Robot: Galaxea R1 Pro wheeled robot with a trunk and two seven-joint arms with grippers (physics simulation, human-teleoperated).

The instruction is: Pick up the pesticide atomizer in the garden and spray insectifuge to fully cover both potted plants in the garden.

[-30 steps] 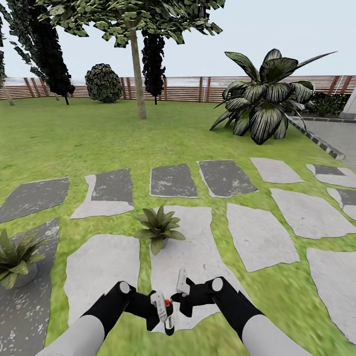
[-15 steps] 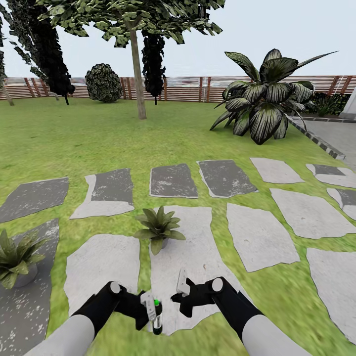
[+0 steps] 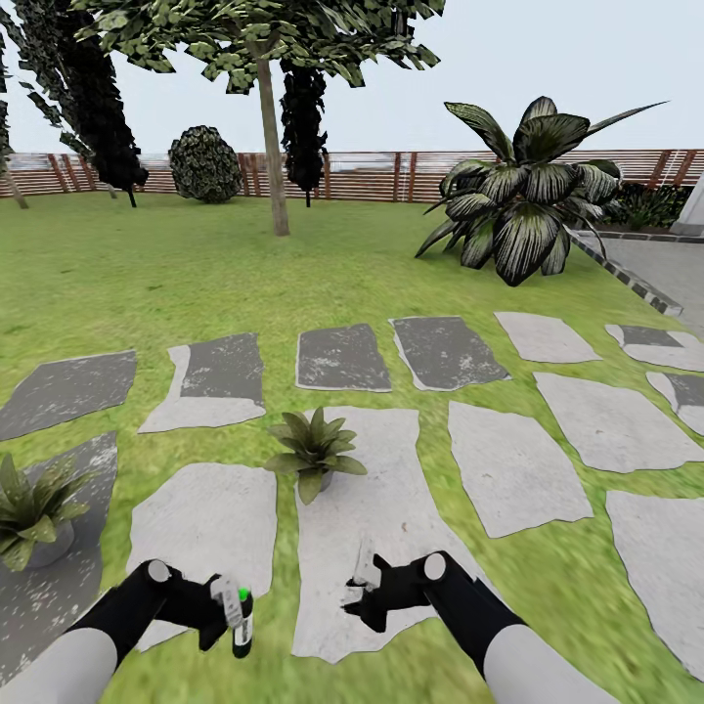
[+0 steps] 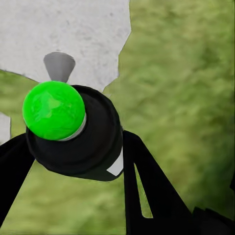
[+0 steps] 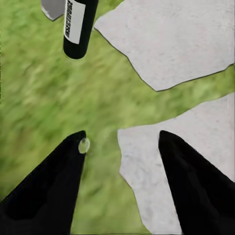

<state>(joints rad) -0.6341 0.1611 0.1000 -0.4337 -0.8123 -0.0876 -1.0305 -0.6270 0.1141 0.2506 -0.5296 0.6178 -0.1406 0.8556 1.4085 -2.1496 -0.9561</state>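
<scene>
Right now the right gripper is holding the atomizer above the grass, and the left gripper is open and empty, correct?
No, the sides are swapped. The head view shows the left gripper shut on the pesticide atomizer, held above the grass. The right gripper is the open, empty one; the right wrist view shows its fingers spread with nothing between them.

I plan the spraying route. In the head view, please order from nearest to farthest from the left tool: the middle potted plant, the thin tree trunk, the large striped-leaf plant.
1. Middle potted plant, ahead, slightly right.
2. Large striped-leaf plant, far right.
3. Thin tree trunk, farther back, near the fence.

The left tool holds the black spray bottle.
</scene>
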